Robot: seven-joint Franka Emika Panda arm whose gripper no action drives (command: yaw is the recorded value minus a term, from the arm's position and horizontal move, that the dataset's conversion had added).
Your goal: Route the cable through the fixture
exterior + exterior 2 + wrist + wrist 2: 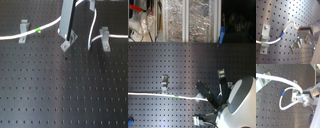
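Observation:
The white cable point(15, 36) runs in from the first exterior view's left, past its green mark point(38, 31), up to my gripper point(67, 34). It then loops down and out to the first exterior view's right. The tilted grey fixture point(66, 45) sits on the board just below my fingertips, and the cable is not in it. In the first wrist view the gripper point(300, 29) is shut on the cable point(288, 26) beyond its blue section point(282, 35), with the fixture point(297, 44) close beside it. The second exterior view shows the cable point(153, 94) and green mark point(176, 96).
Two upright grey clips stand on the black perforated board, one at the first exterior view's left point(22, 31) and one at its right point(104, 39). The cable passes through a clip point(264, 35) in the first wrist view. The white robot base point(240, 105) fills the second exterior view's lower right.

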